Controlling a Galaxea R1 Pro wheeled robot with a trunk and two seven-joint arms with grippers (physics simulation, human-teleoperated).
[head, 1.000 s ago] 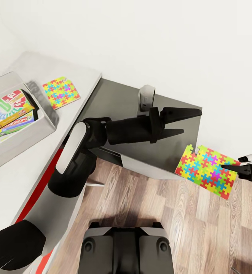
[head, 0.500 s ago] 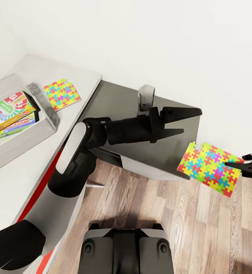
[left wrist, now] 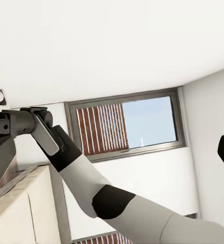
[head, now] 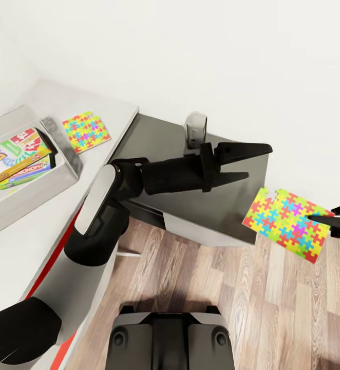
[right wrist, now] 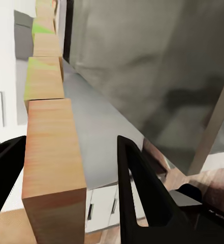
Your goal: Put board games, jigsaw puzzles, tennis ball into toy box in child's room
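A jigsaw puzzle [head: 287, 223] hangs over the wood floor just off the side table's corner, pinched at its right edge by my right gripper [head: 330, 221], which is shut on it. In the right wrist view the same puzzle [right wrist: 51, 152] sits edge-on between the fingers [right wrist: 142, 193]. A second jigsaw puzzle [head: 86, 131] lies flat on the pale table [head: 31, 241]. Beside it the toy box [head: 67, 162] holds stacked board games [head: 16, 159]. My left gripper [head: 258, 162] is open and empty above the dark side table [head: 154, 141]. The tennis ball and the bed are out of view.
The small white-grey object [head: 195, 128] seen over the side table's back edge is the camera on my left wrist. Wood-plank floor [head: 272, 308] lies below the held puzzle. My base [head: 170, 334] is at the bottom. The left wrist view looks at my right arm [left wrist: 106, 198] and a window [left wrist: 127, 127].
The head view has shifted slightly, sliding the table and toy box down-right in the picture. The right gripper and held puzzle have drifted a little right and up. The left arm stays put.
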